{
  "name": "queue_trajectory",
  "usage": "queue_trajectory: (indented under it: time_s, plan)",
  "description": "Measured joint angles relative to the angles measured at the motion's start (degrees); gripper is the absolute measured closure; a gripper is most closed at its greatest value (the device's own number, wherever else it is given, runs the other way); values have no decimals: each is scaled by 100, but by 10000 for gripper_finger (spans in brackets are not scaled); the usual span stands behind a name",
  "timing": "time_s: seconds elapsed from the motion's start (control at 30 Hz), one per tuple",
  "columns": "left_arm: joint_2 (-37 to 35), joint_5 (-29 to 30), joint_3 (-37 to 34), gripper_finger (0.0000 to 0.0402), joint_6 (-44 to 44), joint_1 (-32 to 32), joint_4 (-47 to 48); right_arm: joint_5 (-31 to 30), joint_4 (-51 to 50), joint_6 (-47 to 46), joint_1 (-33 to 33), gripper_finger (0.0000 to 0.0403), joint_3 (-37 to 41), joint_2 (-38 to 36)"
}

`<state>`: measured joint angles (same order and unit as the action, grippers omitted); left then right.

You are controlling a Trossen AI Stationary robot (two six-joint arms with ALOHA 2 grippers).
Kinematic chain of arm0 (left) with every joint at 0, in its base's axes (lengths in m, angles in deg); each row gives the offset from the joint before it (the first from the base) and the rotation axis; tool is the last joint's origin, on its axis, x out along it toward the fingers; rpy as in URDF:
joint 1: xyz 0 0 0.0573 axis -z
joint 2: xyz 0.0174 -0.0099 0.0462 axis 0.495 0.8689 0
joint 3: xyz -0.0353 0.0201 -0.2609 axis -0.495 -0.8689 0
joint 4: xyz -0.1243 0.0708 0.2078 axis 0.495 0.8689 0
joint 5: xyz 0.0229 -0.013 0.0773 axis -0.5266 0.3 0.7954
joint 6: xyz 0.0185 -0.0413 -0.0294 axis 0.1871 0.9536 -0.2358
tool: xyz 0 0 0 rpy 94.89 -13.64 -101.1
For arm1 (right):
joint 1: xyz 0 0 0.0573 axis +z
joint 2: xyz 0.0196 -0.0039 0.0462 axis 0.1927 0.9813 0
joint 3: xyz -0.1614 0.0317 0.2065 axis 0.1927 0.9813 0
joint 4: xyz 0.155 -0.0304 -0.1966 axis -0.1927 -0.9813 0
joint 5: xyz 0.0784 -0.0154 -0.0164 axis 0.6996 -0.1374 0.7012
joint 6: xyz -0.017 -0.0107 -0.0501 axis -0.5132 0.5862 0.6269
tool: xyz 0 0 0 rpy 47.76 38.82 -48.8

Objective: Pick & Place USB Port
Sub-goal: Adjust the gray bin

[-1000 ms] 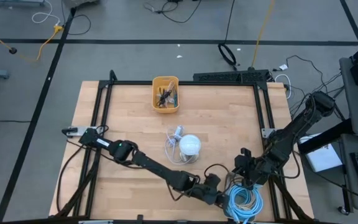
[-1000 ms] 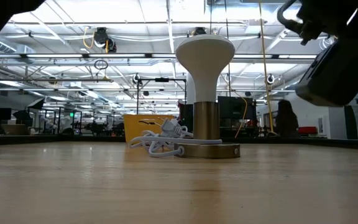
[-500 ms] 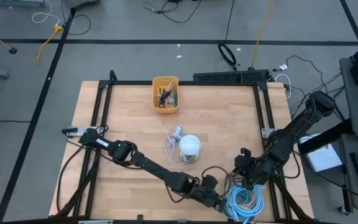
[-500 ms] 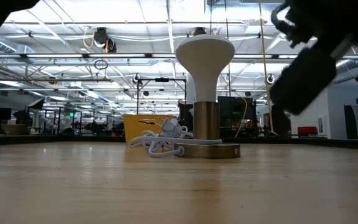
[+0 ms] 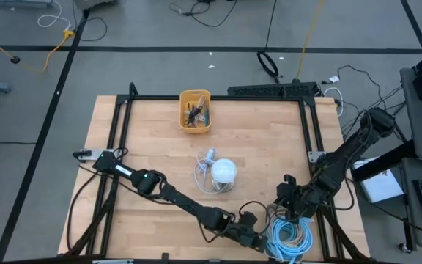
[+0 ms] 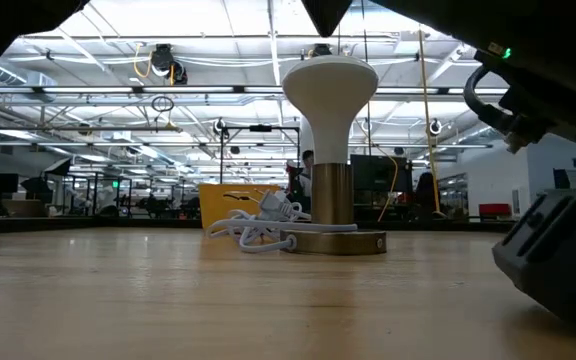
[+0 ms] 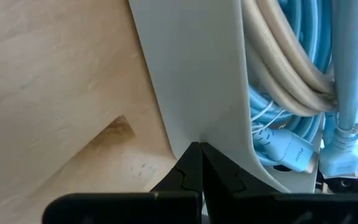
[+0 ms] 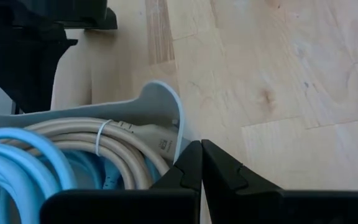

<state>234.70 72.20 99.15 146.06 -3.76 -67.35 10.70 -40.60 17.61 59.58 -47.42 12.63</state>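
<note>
Surface (image 5: 152, 139): wooden | bin (image 7: 191, 74): grey, at near edge, rim just ahead of both claws | cables (image 5: 288, 238): blue and beige coils inside bin, USB plug (image 7: 286, 148) just beyond left claw's tips | left claw (image 7: 196, 163): clenched, empty | right claw (image 8: 196, 160): clenched, empty, at bin rim.

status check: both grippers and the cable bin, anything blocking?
Left gripper shut, at the grey bin's wall. Right gripper shut, at its rim, empty. Blue and beige cables coiled inside. Lamp mid-table, clear of both.
</note>
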Motion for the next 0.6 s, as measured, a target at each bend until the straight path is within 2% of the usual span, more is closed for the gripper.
queue_trajectory:
  time_s: [0.6]
  plan:
    - [16,25,107,401,-271,-255,-291,72,-14,27,2,403,2,-2]
